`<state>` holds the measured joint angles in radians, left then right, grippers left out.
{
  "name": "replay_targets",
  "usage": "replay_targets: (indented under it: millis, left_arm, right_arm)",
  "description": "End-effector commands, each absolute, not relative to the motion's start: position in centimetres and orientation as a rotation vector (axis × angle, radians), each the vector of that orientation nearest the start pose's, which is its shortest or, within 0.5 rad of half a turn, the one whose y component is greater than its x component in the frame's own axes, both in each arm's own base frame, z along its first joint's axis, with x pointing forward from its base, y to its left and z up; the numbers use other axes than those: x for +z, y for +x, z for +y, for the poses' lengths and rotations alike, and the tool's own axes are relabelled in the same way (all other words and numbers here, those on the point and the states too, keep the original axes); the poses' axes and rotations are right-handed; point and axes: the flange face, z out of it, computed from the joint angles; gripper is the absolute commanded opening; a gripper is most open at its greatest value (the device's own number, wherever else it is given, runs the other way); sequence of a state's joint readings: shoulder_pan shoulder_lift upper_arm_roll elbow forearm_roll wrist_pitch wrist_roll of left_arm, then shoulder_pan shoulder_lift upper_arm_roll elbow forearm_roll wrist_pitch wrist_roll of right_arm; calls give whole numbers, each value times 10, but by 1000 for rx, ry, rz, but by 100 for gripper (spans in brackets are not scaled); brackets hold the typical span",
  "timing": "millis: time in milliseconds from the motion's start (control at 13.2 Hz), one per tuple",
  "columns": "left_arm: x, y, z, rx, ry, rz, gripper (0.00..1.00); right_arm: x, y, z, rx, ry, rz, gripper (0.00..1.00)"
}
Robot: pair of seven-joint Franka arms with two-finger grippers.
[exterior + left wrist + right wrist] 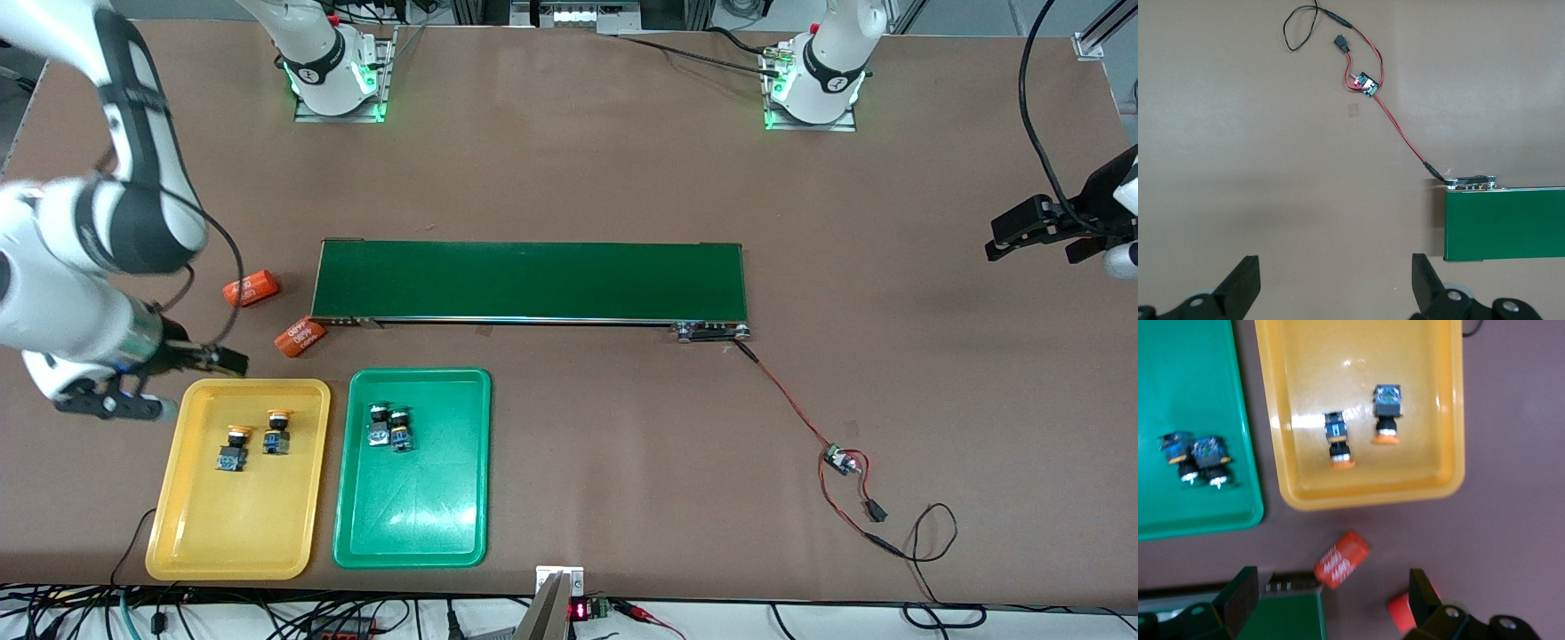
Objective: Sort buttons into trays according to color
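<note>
From the front, you see the sort looking finished: two yellow buttons (254,438) lie in the yellow tray (182,498) and two green buttons (391,428) sit touching each other in the green tray (418,533), both trays nearer the camera than the belt (531,280), with two orange cylinders (273,313) on the counter (578,160) by the belt's end. The right gripper (191,373) hangs over the counter just off the yellow tray's corner; the left gripper (1036,236) waits at the other end. In the left wrist view, its gripper (1335,287) is spread wide over bare counter, with the belt's end and a small wired board (1366,84) in sight. In the right wrist view, its gripper (1331,607) is spread and empty above the cylinders, the buttons lying on their sides in both trays. Should you regrasp one, expect a light, rigid plastic piece; the domed cap looks slippery and would likely roll, so pinch the squarer black-and-blue body across its flat sides.
</note>
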<state>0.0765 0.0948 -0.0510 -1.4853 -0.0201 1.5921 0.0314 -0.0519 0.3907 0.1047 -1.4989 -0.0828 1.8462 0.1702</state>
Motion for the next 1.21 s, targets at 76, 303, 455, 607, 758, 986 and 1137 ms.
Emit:
replay_targets:
  millis: [76,303,455,607,758,986,1137]
  left_arm:
    - [617,577,14,-18,-3153,29,100]
    - [616,576,13,-3,-3155,29,100]
    - [616,576,14,4,-3156,2,100]
    - [616,575,12,14,-3155,-39,100]
    - [616,575,11,14,-3152,-20,100]
    - [616,573,11,29,-3153,-39,100]
    - [615,574,9,31,-3153,-48,100]
  right_arm:
    - [496,615,19,110,-3183,81,100]
    - [534,556,19,82,-3203,50,100]
    - [570,529,20,75,-3212,56,100]
    - [593,520,19,63,-3207,67,100]
    - [610,512,6,140,-3199,110,100]
    - [614,511,-14,201,-3186,176,100]
    - [605,513,-13,257,-3181,173,100]
